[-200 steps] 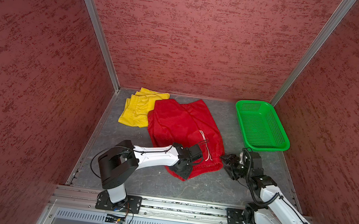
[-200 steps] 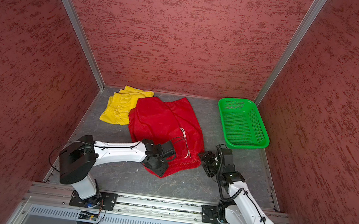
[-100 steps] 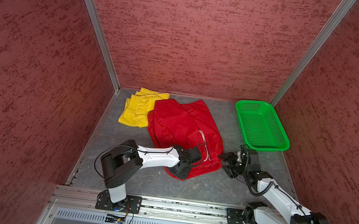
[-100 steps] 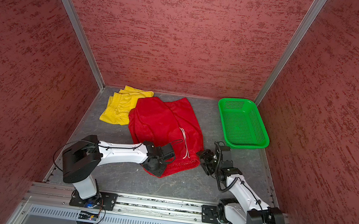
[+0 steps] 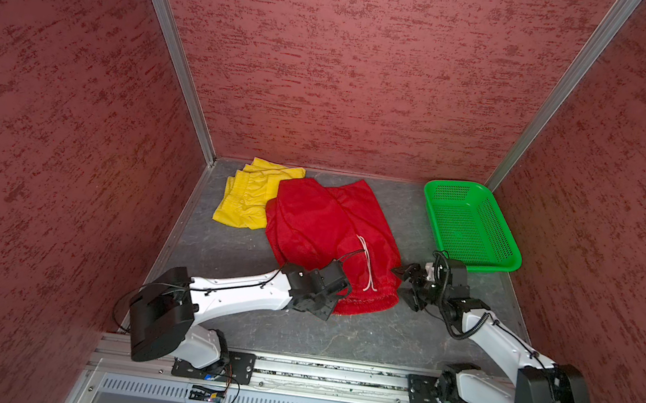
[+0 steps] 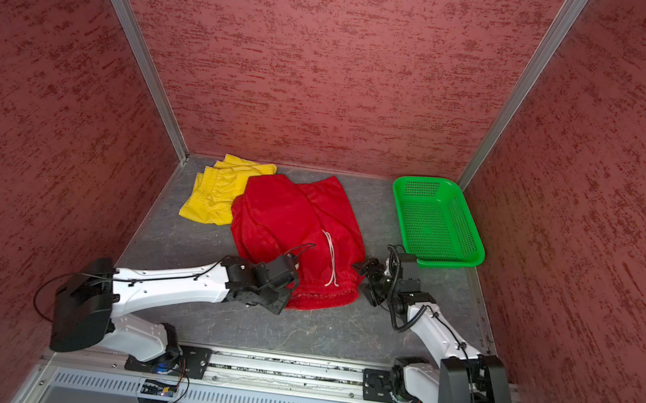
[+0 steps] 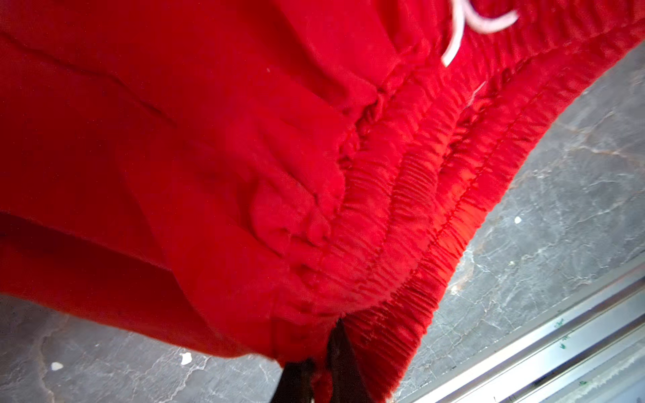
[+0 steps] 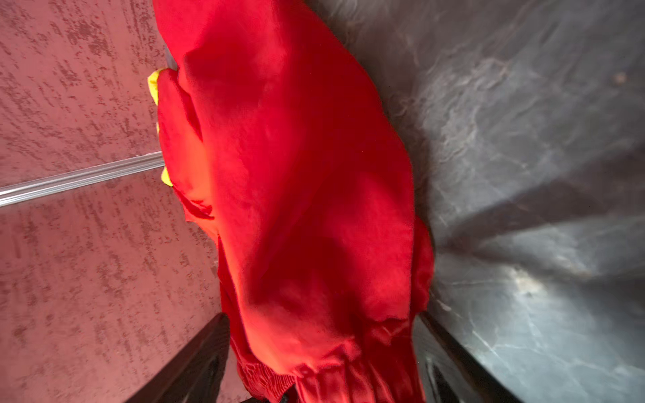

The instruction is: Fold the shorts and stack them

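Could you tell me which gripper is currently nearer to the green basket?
Right. The right gripper is open just before the near rim of the green basket; the left gripper, shut on the red shorts, lies across their waistband, farther away.

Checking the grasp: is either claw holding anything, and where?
The left claw is shut on the red shorts at a waistband end; the right claw is open around the other end, holding nothing.

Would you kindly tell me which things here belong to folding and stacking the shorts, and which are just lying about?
For the job: red shorts, pinched at the waistband by the left gripper; yellow shorts, one edge under the red pair.
Lying about: green basket, apart from both.
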You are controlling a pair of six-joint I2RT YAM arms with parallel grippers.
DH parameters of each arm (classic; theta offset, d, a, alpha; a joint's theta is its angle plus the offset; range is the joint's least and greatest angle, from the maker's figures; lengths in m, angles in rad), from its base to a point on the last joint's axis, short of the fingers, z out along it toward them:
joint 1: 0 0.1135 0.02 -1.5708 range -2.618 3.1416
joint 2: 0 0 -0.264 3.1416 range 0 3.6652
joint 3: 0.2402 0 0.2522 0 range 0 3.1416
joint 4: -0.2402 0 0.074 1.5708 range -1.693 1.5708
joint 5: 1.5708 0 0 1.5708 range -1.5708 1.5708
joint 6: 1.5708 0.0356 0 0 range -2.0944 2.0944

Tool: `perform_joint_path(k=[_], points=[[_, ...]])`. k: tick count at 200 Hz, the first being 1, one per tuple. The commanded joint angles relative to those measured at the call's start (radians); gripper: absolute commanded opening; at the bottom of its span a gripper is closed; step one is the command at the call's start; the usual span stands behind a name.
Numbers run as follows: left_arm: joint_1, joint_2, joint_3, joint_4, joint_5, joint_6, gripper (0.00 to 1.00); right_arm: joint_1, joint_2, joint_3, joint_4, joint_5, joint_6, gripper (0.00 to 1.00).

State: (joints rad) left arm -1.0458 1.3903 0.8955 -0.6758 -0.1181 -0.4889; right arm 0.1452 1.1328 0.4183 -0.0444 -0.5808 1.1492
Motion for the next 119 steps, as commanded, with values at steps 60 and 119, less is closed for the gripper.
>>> perform_joint_path(k=[60, 119], points=[[-0.010, -0.131, -0.103, 0.081, -0.071, 0.010, 0.01, 0.001, 0.001, 0.113, -0.304, -0.017, -0.127, 0.89], [-0.013, -0.186, -0.139, 0.123, -0.094, -0.027, 0.01, 0.043, 0.016, 0.026, -0.178, -0.065, -0.074, 0.90]])
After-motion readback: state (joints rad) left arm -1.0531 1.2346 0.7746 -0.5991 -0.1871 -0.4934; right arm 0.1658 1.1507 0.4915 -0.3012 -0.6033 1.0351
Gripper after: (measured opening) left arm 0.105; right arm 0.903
